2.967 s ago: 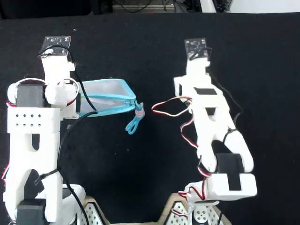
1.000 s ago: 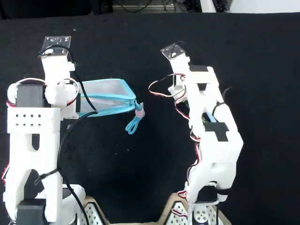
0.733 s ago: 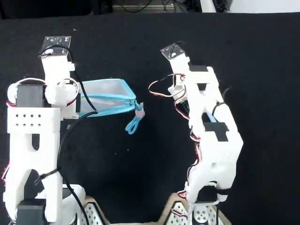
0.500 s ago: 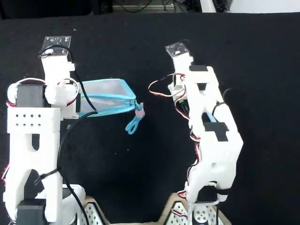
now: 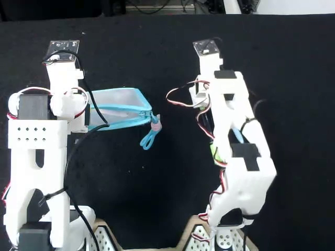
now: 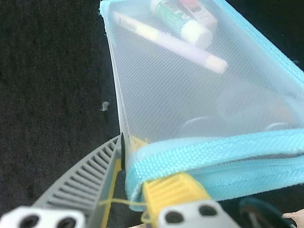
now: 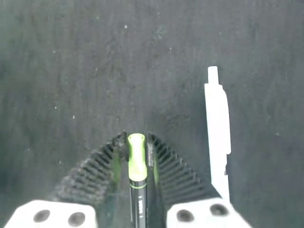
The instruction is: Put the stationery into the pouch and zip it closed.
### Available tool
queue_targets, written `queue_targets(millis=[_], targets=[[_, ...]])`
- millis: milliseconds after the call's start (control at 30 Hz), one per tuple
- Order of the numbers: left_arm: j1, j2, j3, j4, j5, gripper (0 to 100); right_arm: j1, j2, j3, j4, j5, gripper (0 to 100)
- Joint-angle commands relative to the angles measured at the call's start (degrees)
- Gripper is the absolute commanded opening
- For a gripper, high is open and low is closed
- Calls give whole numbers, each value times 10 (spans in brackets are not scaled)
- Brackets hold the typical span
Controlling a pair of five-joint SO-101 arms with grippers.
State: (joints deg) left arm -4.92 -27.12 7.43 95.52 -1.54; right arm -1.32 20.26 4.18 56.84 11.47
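The right arm (image 5: 235, 136) has stretched out over the black worktop (image 5: 293, 78) from its folded pose of three seconds ago. In the last second its wrist has turned slightly; the pouch (image 5: 118, 102) has not shifted.

Nearest its camera, the right gripper (image 7: 137, 142) pinches a slim pen (image 7: 136, 161) with a black barrel and green cap between ribbed fingers, holding it about level over the cloth. A white pen (image 7: 217, 123) lies flat on the fuzzy worktop just beside it, apart from the fingers.

The left arm (image 5: 36, 146) stands bent over the pouch's end. The left gripper (image 6: 137, 156), with one grey ribbed finger and one yellow, is clamped on the corner below the pale blue woven zip band.

Beyond the clamp, the translucent mesh wall shows a white marker (image 6: 171, 42) and a green-and-white glue stick (image 6: 183, 21) inside. A blue cord loop (image 5: 148, 139) trails from the pouch's far end onto the cloth, between the two arms.
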Motion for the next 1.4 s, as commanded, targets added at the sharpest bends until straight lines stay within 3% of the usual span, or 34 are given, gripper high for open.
queue_targets(millis=[0,567,833,1167,1367], targets=[[0,5,7,-2,7,30,-4,-82,10,0,-4,11],[0,4,7,-2,7,30,-21,-376,235,-120,-5,11],[0,5,7,-2,7,30,-25,-509,334,-194,-101,12],[0,5,7,-2,7,30,-28,-574,392,-242,-117,12],[0,5,7,-2,7,30,-66,-618,420,-238,-115,12]])
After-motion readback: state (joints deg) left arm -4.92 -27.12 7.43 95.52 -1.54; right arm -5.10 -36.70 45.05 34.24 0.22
